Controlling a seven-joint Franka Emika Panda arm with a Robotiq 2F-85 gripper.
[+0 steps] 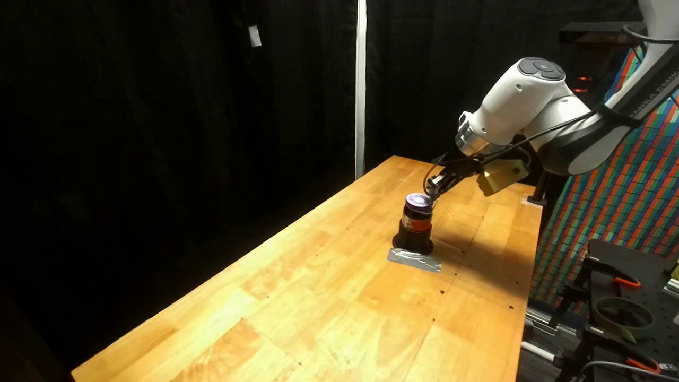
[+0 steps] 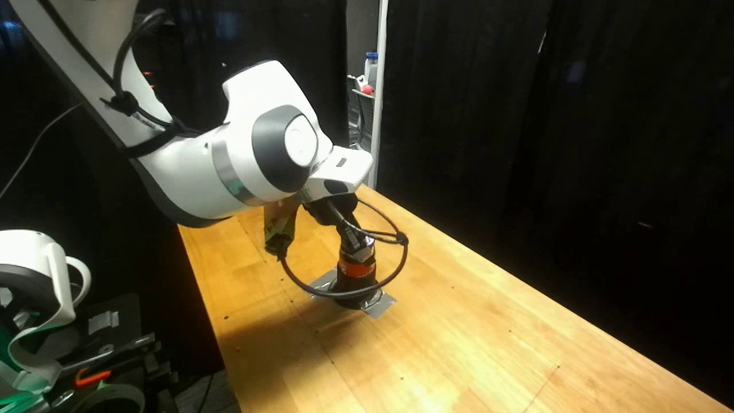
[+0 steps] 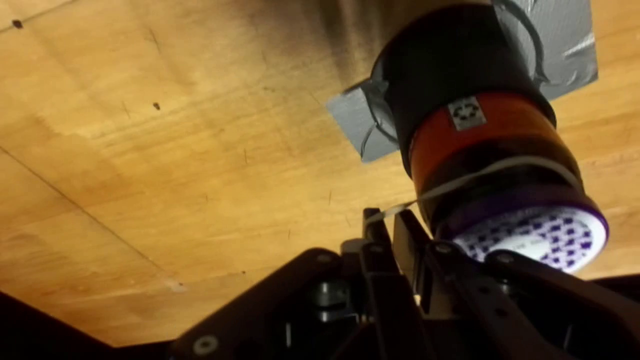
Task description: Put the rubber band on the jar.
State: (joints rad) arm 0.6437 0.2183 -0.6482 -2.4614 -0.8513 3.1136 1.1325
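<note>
The jar (image 1: pixel 416 224) stands upright in a black cup-like base; it has a dark body, an orange label and a purple-and-white lid. It also shows in an exterior view (image 2: pixel 356 268) and in the wrist view (image 3: pixel 492 127). The pale rubber band (image 3: pixel 447 188) lies across the jar's near side just below the lid. From there it stretches to my gripper (image 3: pixel 389 220) and crosses the left fingertip. The fingers are slightly apart, with a narrow gap between them, beside the jar's lid. The band's far side behind the jar is hidden. The band is too small to make out in the exterior views.
The black base (image 3: pixel 450 60) is fixed to the wooden table (image 1: pixel 339 297) with grey tape (image 3: pixel 565 50). A cable loop (image 2: pixel 395 269) hangs from the arm in front of the jar. Dark curtains stand beyond the table edge. A side cart (image 1: pixel 626 297) holds a tape roll.
</note>
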